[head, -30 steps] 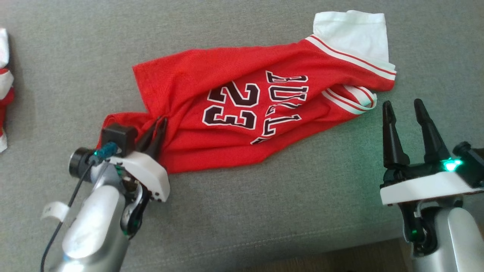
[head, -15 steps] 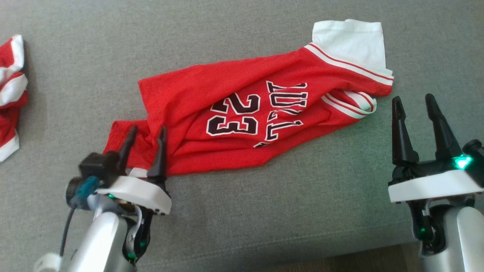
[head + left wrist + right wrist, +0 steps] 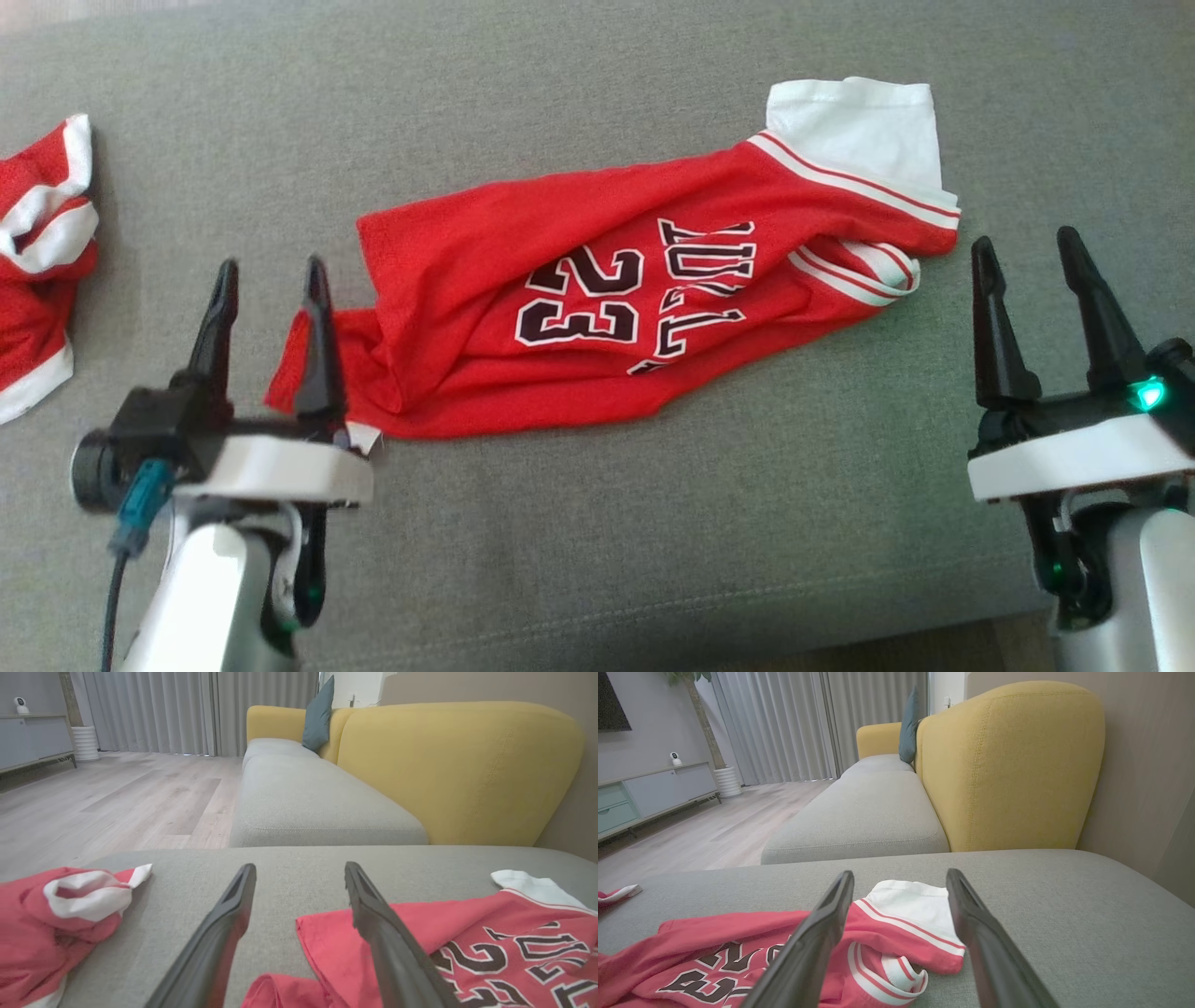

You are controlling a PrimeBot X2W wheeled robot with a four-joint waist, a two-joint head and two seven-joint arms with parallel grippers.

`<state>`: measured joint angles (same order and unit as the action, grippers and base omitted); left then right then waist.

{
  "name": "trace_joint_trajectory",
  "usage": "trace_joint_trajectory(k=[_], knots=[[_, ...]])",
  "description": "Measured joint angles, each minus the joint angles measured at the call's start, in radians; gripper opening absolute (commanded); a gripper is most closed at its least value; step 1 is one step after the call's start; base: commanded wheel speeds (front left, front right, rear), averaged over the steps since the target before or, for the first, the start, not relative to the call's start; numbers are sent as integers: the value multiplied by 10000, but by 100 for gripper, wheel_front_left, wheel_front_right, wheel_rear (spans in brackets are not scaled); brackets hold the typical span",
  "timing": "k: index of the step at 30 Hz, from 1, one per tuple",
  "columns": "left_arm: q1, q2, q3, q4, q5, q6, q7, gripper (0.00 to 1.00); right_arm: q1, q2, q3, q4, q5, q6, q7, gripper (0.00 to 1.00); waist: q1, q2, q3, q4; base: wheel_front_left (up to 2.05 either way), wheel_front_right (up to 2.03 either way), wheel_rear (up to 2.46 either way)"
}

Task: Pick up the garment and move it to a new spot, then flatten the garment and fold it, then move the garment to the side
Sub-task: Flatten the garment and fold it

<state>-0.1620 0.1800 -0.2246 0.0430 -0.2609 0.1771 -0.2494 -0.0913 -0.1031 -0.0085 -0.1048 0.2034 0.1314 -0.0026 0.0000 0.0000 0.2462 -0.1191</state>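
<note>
The garment (image 3: 597,299) is a red jersey with black "23" lettering and white sleeves, lying crumpled across the grey cushion (image 3: 597,523); it also shows in the left wrist view (image 3: 467,947) and the right wrist view (image 3: 738,952). My left gripper (image 3: 269,271) stands open just off its lower left corner, holding nothing; its fingers (image 3: 224,933) straddle bare cushion and the hem. Right of the striped sleeve end, my right gripper (image 3: 1025,245) is open and empty, and its fingers (image 3: 980,933) frame the white sleeve (image 3: 915,905).
A second red and white garment (image 3: 37,252) lies bunched at the cushion's far left (image 3: 56,924). The cushion's front edge (image 3: 840,635) runs along the bottom. A yellow sofa back (image 3: 458,770) and another grey seat (image 3: 859,816) lie beyond.
My left gripper let go of the jersey's lower left corner, opened, and lifted up and left. The camera tilted, shifting the scene downward. The right gripper stayed open.
</note>
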Motion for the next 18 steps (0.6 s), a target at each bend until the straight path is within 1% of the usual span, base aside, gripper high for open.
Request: trace_joint_trajectory(k=[4, 18], knots=[[336, 40, 25, 6, 15, 23, 2, 100, 11, -4, 33, -2, 0, 0, 27, 100, 0, 0, 37, 7, 0, 0, 0], [322, 92, -159, 6, 10, 65, 50, 100, 11, -10, 42, -10, 2, 0, 27, 100, 0, 0, 222, 100, 0, 0, 0]])
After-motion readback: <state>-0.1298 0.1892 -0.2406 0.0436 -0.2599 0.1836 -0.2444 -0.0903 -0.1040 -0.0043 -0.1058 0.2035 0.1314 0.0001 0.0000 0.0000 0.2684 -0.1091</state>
